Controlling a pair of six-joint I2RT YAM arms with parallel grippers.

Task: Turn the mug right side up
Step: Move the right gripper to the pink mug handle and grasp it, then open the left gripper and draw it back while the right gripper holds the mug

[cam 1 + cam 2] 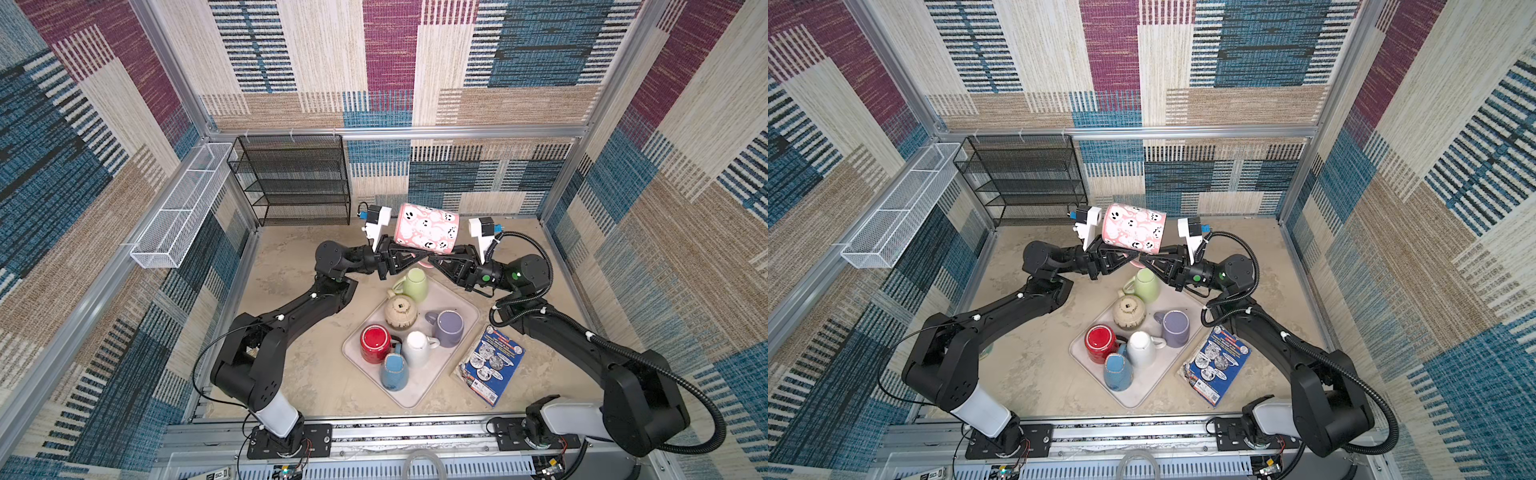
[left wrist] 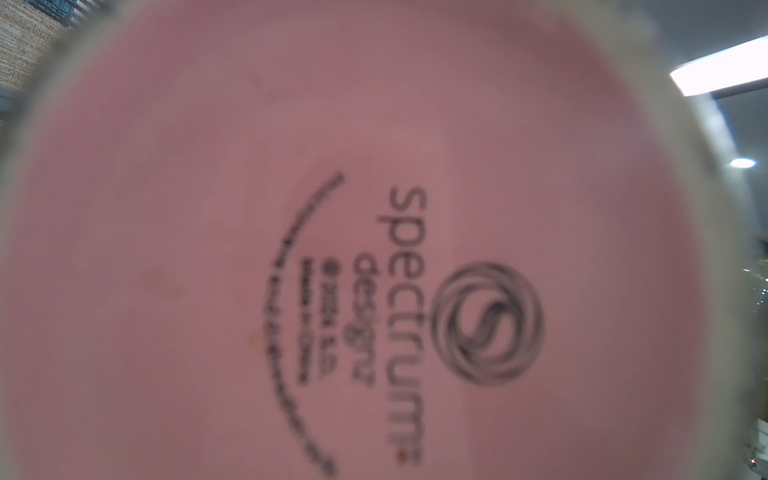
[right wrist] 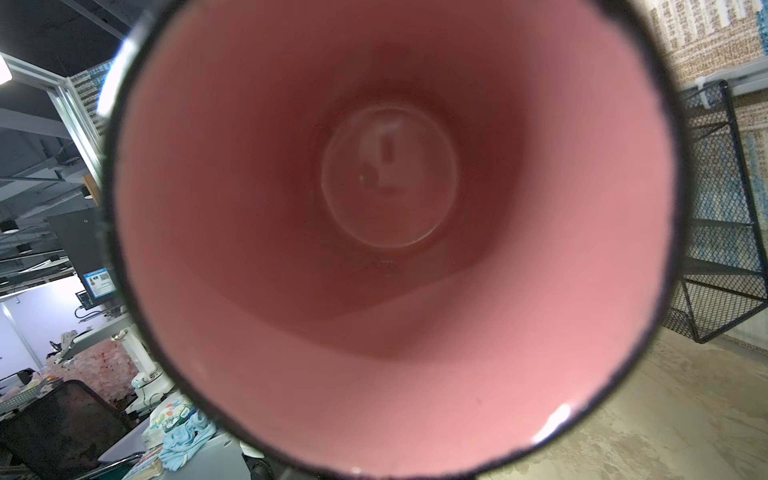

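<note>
Pink ghost-print mug (image 1: 426,228) on its side in mid-air beyond the tray (image 1: 415,401), base toward the left gripper (image 1: 409,257), mouth toward the right gripper (image 1: 436,258). Left jaws narrow, clamped under the mug, apparently on the handle (image 1: 424,263); right jaws just beside, grip not discernible. For a clean turn: confirm 1 firm hold, roll mouth upward slowly, lower onto bare table (image 1: 299,374), clear of the 6 other mugs (image 1: 375,343).

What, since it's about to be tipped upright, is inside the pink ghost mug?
Nothing: the right wrist view looks into the pink ghost mug, showing bare pink walls and bottom. Nothing inside is hidden.
</note>
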